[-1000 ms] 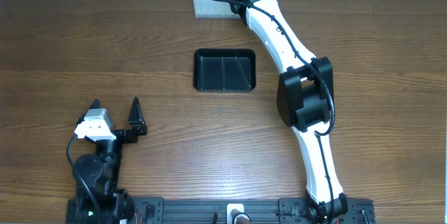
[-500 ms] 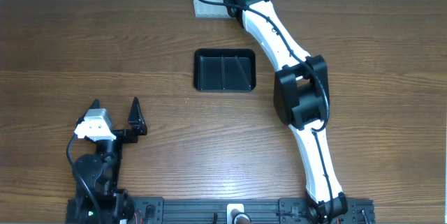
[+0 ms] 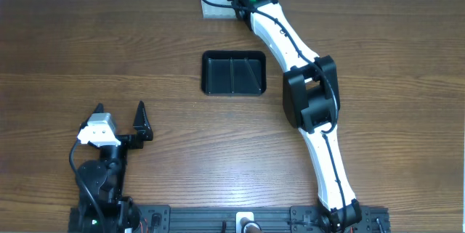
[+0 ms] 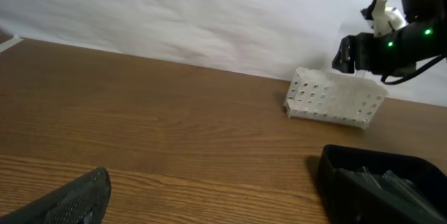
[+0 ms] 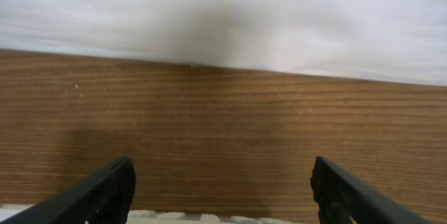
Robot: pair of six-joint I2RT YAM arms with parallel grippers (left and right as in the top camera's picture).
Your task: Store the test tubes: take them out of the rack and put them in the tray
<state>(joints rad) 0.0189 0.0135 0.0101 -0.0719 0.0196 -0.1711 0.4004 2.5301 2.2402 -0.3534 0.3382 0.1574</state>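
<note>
White perforated plastic rack [image 3: 212, 6] noted at the far edge of the wooden worktop [image 3: 87, 37]. Black rectangular tray [image 3: 206, 80] lies nearer, at centre, apart from the rack. Thin clear test tubes [image 4: 380, 179] are seen in the tray. Right tool [image 5: 222, 178] is held over the rack, fingers wide apart, empty. Left tool [image 3: 120, 112] sits at near left, spread open, empty.

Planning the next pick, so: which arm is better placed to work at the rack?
Right. The right gripper hangs open just over the white rack; the left gripper, also open, sits near its own base, far from it.
</note>
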